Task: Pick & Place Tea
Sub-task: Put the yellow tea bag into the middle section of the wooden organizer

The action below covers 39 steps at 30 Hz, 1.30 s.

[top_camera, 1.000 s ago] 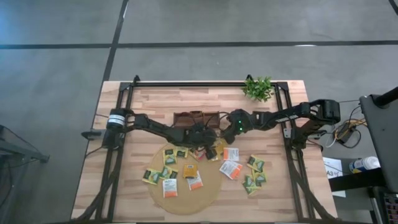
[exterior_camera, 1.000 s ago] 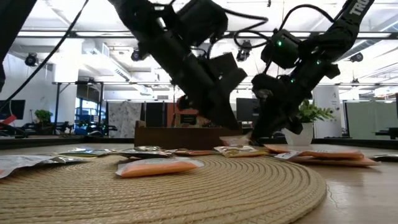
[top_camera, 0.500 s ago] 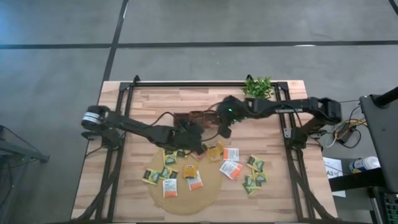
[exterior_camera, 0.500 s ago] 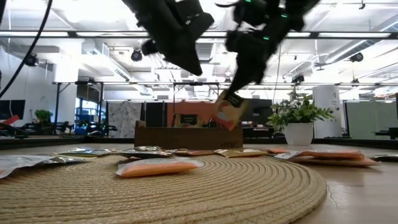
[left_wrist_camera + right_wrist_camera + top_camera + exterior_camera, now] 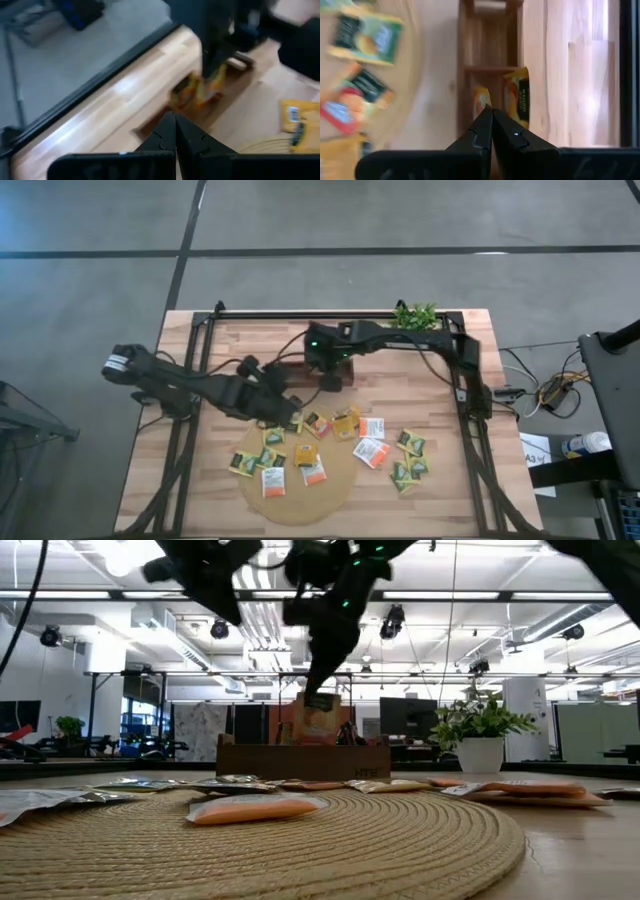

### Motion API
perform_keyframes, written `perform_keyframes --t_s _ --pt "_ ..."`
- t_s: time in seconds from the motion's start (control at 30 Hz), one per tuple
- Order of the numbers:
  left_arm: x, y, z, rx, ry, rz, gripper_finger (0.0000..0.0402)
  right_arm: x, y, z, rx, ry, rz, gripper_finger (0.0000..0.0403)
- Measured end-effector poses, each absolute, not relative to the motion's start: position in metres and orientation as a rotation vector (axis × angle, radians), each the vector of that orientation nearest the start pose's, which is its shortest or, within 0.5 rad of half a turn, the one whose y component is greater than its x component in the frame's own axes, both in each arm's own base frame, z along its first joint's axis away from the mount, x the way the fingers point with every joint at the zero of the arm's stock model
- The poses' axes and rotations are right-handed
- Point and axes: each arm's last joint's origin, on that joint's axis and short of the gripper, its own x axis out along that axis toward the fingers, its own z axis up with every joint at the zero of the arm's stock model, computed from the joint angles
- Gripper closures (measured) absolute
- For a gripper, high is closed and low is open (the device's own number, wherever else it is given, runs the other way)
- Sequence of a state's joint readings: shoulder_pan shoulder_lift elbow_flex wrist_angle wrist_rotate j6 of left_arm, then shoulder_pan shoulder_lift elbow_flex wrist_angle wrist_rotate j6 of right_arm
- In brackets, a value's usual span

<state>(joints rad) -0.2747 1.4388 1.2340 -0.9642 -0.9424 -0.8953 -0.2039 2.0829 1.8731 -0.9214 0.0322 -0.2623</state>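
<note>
Many small tea sachets (image 5: pixel 300 452), yellow, green and orange-white, lie flat on the round tan mat (image 5: pixel 335 480) and on the wood to its right (image 5: pixel 408 460). The dark brown tray (image 5: pixel 290 370) stands past the mat's far edge, with a yellow sachet (image 5: pixel 517 102) upright in it. My right gripper (image 5: pixel 330 380) hangs over the tray, shut on a yellow-orange sachet (image 5: pixel 318 722). My left gripper (image 5: pixel 288 410) is shut with nothing in it, raised over the mat's far left part, short of the tray. My right gripper pinches the yellow-orange sachet by its upper edge (image 5: pixel 320 700) between the two fingers, which come steeply from above. The sachet hangs below the fingertips, nearly upright and clear of the tray. In the right wrist view only a sliver of it (image 5: pixel 481 102) shows past the fingertips.
A small green plant in a white pot (image 5: pixel 415 317) stands at the far right of the table. Black frame rails (image 5: pixel 455 380) run along the table's left, right and far sides. The right arm reaches across the far half of the table above the tray.
My right gripper has lifted the yellow-orange sachet off the mat's far edge and carried it up, toward the far edge and leftward over the tray, rolling its wrist. My left gripper, still shut, has risen and drawn back toward the table's left edge.
</note>
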Motion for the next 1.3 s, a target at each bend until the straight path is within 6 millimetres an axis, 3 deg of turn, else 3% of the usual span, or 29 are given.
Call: perform_keyframes --t_s 0.17,0.33,0.47,0.77,0.97,1.3 --pt "0.243 -0.057 0.299 -0.124 0.544 0.989 0.0401 0.453 -0.096 0.249 -0.178 1.213 -0.063 0.0395" --pt "0.223 -0.052 0.289 -0.179 0.515 1.012 0.0401 0.468 -0.099 0.255 -0.183 1.188 -0.077 0.0395" --pt "0.205 -0.046 0.277 -0.235 0.487 1.037 0.0401 0.470 -0.101 0.264 -0.165 1.181 -0.094 0.0395" --pt "0.175 -0.036 0.266 -0.326 0.410 1.030 0.0401 0.470 -0.105 0.246 -0.122 1.239 -0.106 0.0395" --pt "0.165 -0.032 0.263 -0.344 0.385 1.025 0.0401 0.472 -0.105 0.244 -0.119 1.231 -0.109 0.0395" --pt "0.168 -0.033 0.258 -0.372 0.333 1.021 0.0401 0.470 -0.104 0.248 -0.102 1.226 -0.084 0.0395"
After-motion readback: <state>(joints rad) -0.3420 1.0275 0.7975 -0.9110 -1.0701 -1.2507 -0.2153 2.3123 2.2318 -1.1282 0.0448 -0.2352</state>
